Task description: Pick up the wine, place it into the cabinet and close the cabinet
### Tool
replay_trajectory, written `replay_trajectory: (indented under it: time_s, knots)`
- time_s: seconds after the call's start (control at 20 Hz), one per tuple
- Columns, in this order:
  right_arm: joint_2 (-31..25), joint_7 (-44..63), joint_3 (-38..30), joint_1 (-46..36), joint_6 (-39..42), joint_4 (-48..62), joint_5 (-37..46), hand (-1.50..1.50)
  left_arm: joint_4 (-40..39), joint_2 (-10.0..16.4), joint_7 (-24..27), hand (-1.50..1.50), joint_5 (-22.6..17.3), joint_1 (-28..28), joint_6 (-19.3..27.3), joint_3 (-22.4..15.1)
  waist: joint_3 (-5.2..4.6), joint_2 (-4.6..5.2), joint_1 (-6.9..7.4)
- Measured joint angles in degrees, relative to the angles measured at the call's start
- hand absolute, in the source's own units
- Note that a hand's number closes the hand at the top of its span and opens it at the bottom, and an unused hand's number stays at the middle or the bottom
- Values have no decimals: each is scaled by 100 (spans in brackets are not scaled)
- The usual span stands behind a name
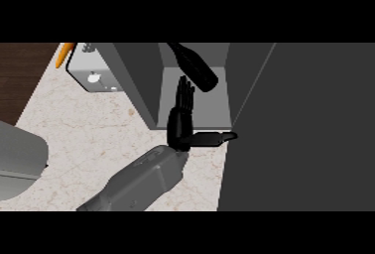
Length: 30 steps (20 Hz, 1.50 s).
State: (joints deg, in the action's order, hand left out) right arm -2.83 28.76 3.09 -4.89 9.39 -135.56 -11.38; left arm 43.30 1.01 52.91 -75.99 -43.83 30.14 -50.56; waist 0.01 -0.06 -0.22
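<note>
The left hand (179, 126) is the only hand on my feed. Its grey forearm (139, 183) comes up from the lower edge. The fingers (183, 99) are straight and held together, pointing into the cabinet's mouth, and the thumb (212, 139) sticks out sideways to the right. The hand is spread and holds nothing.

Straight ahead of the hand is the grey cabinet (139, 84), open toward me. One side wall runs along the hand's left and a paler inner floor lies under the fingers. The wine (196, 67) is inside it, a dark bottle lying on a slant just past the fingertips and slightly to their right. Its lower end comes close to the fingertips, but I can't tell from here whether they touch. It reads as a plain black shape, and I can't make out any label on it.

To the hand's right is a broad dark panel (300, 129), which I take for the cabinet's door standing open. The thumb tip reaches its near edge.

The marble counter (88, 129) spreads out to the hand's left. Far ahead and to the left sits a pale boxy object (92, 74) with a white round spot on its face, which I can't identify and which shows no writing I can read. An orange stick-like thing (66, 49) lies just beside it on its far side. Well out to the left, level with the wrist, a light grey rounded shape (18, 154) is cut off by the edge.
</note>
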Motion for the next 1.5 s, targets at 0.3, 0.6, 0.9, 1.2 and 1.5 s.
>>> replay_trajectory:
  time_s: [0.3, 0.6, 0.9, 1.2, 1.5]
  knots:
    - [66, -112, 92, 66, -45, 75, 203, -150, 1146, 449, -226, -150, 648, 641, 76, -147, 0, -12, 44]
    - [59, -184, 116, 171, -57, -13, 372, -150, 2670, 1244, -618, -150, 1168, 1326, 219, -276, 1, -18, 61]
    - [-175, -154, 98, 315, 336, -91, -34, 150, 4023, 2158, -1006, -150, 1491, 1921, 80, -265, 4, -17, 73]
    - [-519, -102, 307, 358, 875, -193, -138, 150, 5074, 3037, -1127, 150, 1650, 2597, -328, -144, 2, -19, 71]
    - [-463, 113, 872, 530, 1073, -215, -217, 150, 5913, 3983, -1127, 150, 1593, 3344, -848, 248, -1, -23, 86]
